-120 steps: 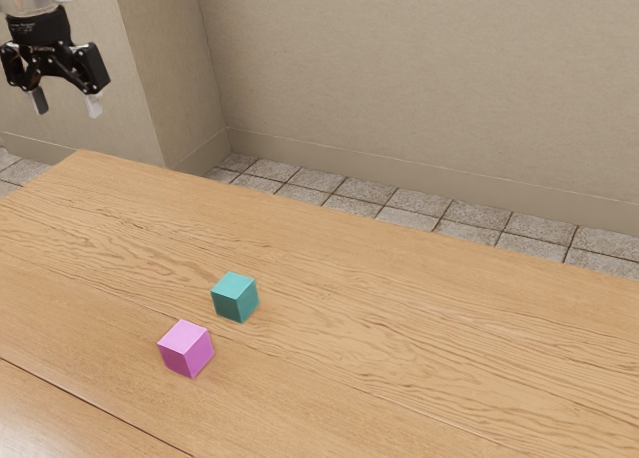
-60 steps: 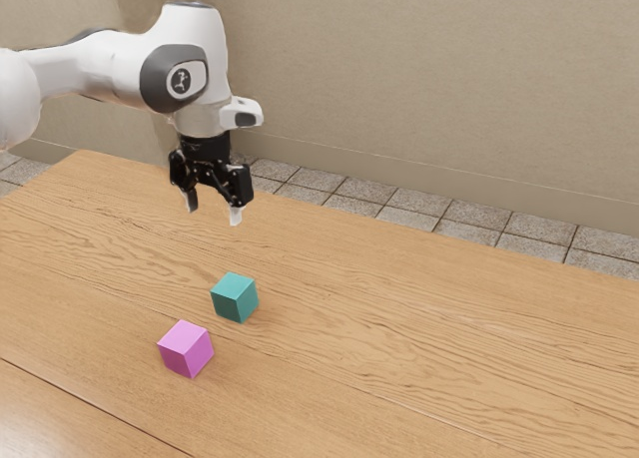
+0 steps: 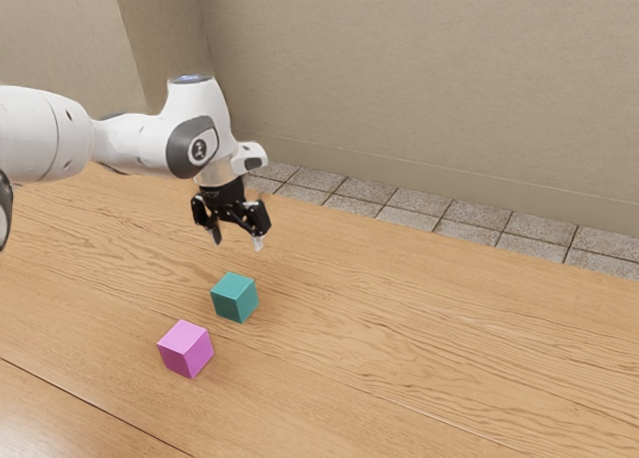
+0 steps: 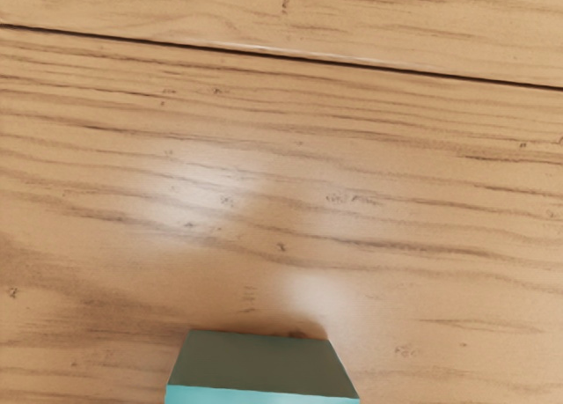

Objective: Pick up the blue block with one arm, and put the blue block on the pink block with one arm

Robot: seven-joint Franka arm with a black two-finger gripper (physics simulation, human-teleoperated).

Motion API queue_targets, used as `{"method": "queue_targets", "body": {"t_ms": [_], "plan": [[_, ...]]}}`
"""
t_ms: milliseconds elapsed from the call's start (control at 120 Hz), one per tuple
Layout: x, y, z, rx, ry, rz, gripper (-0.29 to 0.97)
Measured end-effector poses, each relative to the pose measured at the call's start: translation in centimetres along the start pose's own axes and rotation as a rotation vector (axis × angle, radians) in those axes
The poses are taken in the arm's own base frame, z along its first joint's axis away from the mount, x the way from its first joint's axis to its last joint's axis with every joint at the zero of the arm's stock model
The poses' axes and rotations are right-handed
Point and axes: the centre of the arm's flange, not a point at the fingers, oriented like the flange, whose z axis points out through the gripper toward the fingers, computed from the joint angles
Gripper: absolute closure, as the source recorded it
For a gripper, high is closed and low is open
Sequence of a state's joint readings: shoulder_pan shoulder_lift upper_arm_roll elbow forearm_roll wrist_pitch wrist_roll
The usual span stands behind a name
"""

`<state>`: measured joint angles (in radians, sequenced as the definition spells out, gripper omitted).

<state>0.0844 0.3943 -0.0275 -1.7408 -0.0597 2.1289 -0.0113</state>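
Wood-grained planks made up the table (image 3: 449,318) in the exterior view, with a grey tiled floor (image 3: 479,224) and a beige wall (image 3: 419,69) beyond its far edge. The white arm (image 3: 90,144) came in from the exterior view's left. Its black gripper (image 3: 238,240) hung pointing down over the tabletop, the two fingers spread apart with nothing between them. The blue block (image 3: 235,297), more teal than blue in tone, sat on the table below the gripper, with a clear gap between the fingertips and its top face. The pink block (image 3: 186,348) lay on the table near the blue block, toward the exterior view's left and closer to the camera. The two blocks stood apart, not touching, and each was turned with an edge toward the camera. In the wrist view the table (image 4: 281,157) showed its brown grain running across, crossed by a thin dark seam (image 4: 264,56) between planks. The blue block (image 4: 262,369) lay just under the hand, showing one shaded face and a strip of a brighter teal face. A pale patch marked the wood just beyond it.
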Motion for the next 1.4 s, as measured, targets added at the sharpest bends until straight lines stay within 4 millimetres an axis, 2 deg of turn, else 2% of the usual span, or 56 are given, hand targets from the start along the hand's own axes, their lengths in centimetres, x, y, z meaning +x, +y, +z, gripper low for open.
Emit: {"method": "queue_targets", "body": {"t_ms": [92, 167, 325, 433, 667, 1108, 1400], "plan": [[0.5, -0.4, 2.1, -0.001, 0.010, -0.003, 0.00], [0.7, -0.4, 2.7, -0.003, 0.027, -0.005, 0.00], [-2.9, -0.6, 4.0, -0.013, 0.015, -0.019, 0.01], [-3.8, -0.7, 5.0, -0.019, 0.019, -0.027, 0.01], [-4.2, -0.8, 5.8, -0.026, 0.036, -0.036, 0.02], [-4.3, -0.8, 8.8, -0.027, 0.020, -0.039, 0.05], [-4.3, -0.4, 8.8, -0.026, 0.023, -0.030, 0.21]]}}
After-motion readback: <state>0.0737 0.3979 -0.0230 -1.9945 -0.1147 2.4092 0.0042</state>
